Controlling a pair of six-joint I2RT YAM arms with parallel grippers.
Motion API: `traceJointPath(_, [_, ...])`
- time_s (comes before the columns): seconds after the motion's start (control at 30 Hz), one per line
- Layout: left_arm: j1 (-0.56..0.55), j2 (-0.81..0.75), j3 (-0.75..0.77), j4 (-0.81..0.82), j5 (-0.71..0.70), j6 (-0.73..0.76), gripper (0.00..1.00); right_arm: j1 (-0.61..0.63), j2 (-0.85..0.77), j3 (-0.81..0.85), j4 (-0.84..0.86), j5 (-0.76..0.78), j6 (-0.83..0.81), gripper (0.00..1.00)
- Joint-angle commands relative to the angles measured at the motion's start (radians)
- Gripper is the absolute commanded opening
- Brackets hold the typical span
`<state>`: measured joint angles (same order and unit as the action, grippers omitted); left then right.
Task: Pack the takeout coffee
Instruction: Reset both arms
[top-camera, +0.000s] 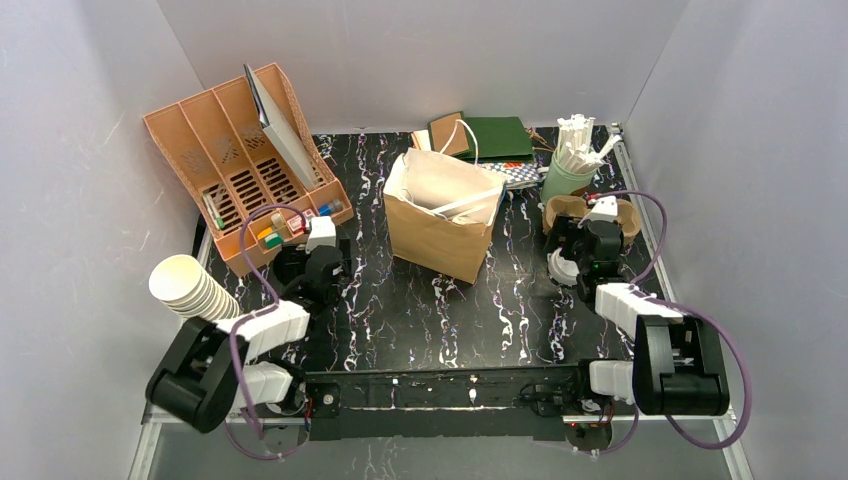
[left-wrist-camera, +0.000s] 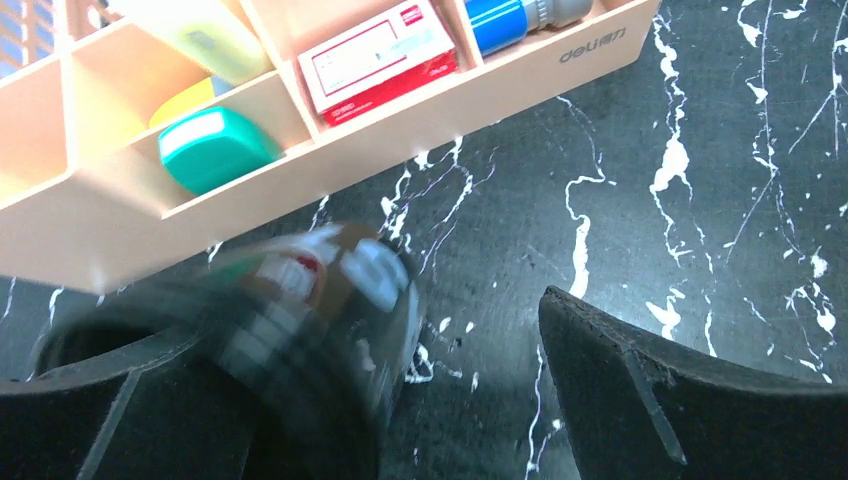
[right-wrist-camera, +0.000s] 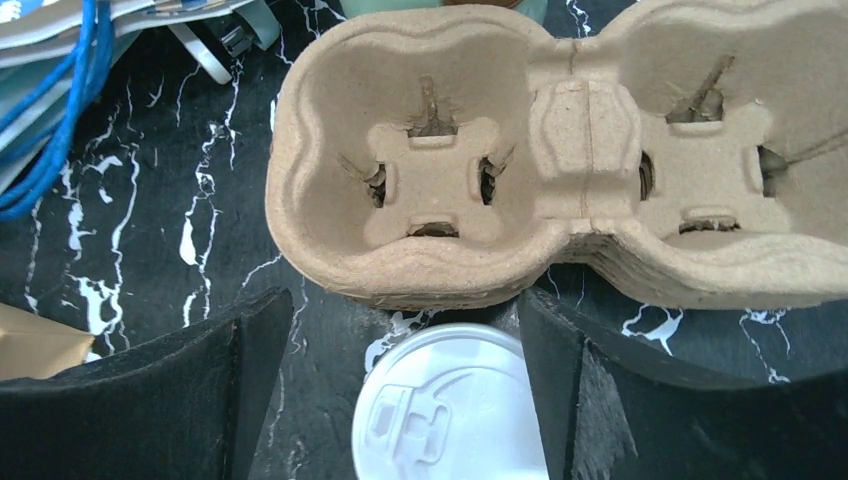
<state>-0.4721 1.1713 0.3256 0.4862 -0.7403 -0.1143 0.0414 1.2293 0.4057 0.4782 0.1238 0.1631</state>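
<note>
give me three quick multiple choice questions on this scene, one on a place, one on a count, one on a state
1. Where is the white lid relative to the pulp cup carrier?
A. seated in one of its wells
B. just outside it, between the right arm's open jaws
C. underneath it

2. How many cup wells does the carrier show?
A. one
B. two
C. six

3. How does the brown paper bag stand?
A. upright, mouth open
B. folded flat
C. on its side, closed

Answers:
1 B: the right wrist view shows the lid by the carrier's near rim, with a jaw on either side.
2 B: two wells sit side by side, both empty.
3 A: the top view looks down into its open mouth.
</note>
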Motion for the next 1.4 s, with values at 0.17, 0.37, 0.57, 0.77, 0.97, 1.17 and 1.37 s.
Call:
traceJointPath(0.17, [0.116, 0.180, -0.029, 0.461, 0.157, 0.151, 0.97, -0.077, 0.117, -0.068, 0.359, -0.110, -0.099, 0.93])
traceJointPath(0.37, [0.221, 0.219, -0.083, 0.549, 0.327, 0.182, 0.94, -0.076, 0.207, -0.123, 0.540, -0.106, -0.079, 0.93])
traceJointPath(0.57, [0.273, 0.296, -0.127, 0.680, 0.438, 0.183, 0.93, -0.077, 0.258, -0.217, 0.747, -0.159, -0.098, 0.97])
traceJointPath(0.77, [0.301, 0.416, -0.094, 0.729, 0.481, 0.186, 0.98, -0.071, 0.359, -0.142, 0.700, -0.206, -0.122, 0.98])
traceJointPath(0.97, [0.339, 0.502, -0.069, 0.763, 0.414, 0.121, 0.98, -0.069, 0.366, -0.137, 0.693, -0.182, -0.114, 0.98])
traceJointPath(1.17, [0.339, 0.500, -0.071, 0.764, 0.410, 0.120, 0.98, -0.069, 0.369, -0.136, 0.701, -0.182, -0.114, 0.98])
traceJointPath(1.37, [0.339, 0.501, -0.070, 0.764, 0.410, 0.121, 0.98, -0.069, 0.369, -0.137, 0.701, -0.182, -0.114, 0.98])
